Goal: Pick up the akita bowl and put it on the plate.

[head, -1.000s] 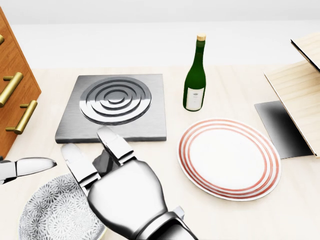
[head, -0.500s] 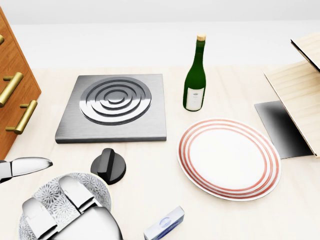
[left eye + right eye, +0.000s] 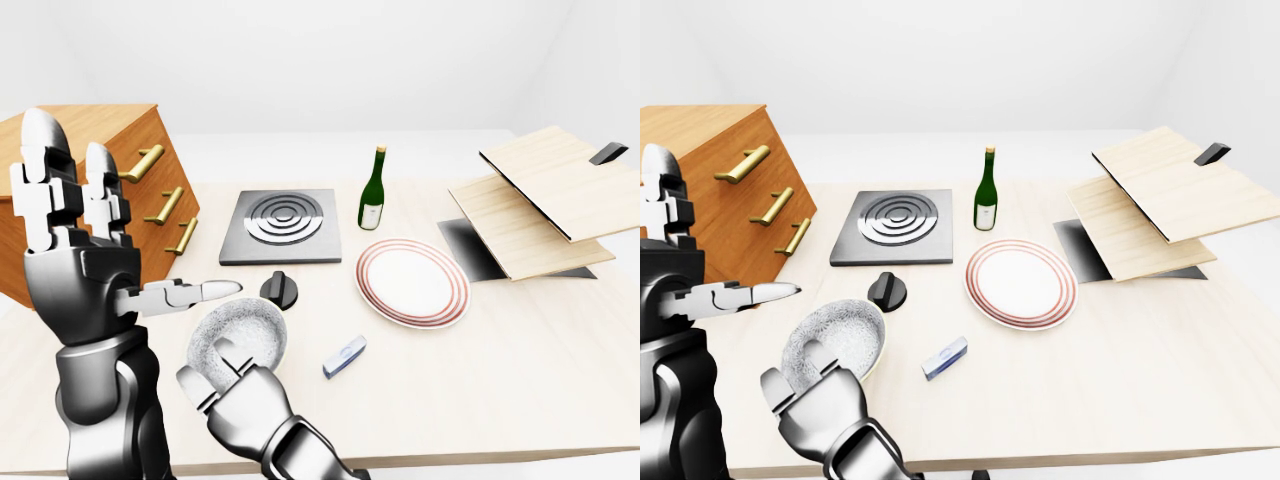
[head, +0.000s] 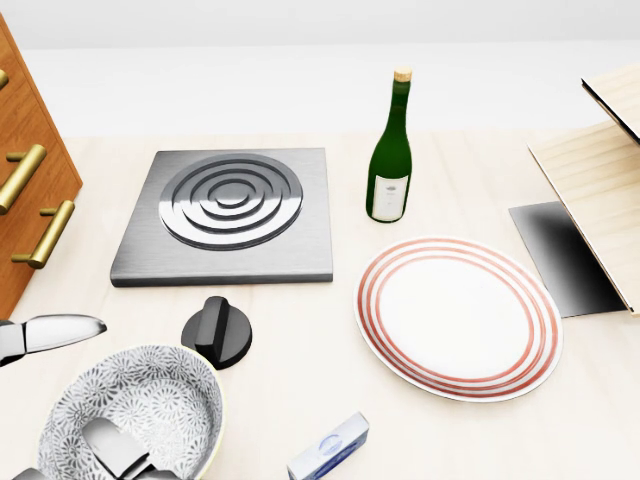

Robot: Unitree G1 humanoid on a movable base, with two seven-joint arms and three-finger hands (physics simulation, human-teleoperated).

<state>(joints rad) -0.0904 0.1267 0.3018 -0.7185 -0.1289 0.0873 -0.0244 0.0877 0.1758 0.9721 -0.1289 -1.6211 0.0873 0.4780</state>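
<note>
From my head view the right hand (image 3: pixel 245 398) is nearly cut off at the bottom edge; only its fingertips (image 4: pixel 108 443) show inside the akita bowl (image 4: pixel 150 385). The left-eye view has those fingers hooked over the bowl's near rim, but I cannot tell whether the thumb clamps it. My left hand (image 3: pixel 75 245) stands spread, fingers upright. The bowl sits at bottom left, just beside a black knob (image 4: pixel 217 333) and well apart from the plate (image 4: pixel 458 317). A second ago the hand hid the knob; it has dropped since.
</note>
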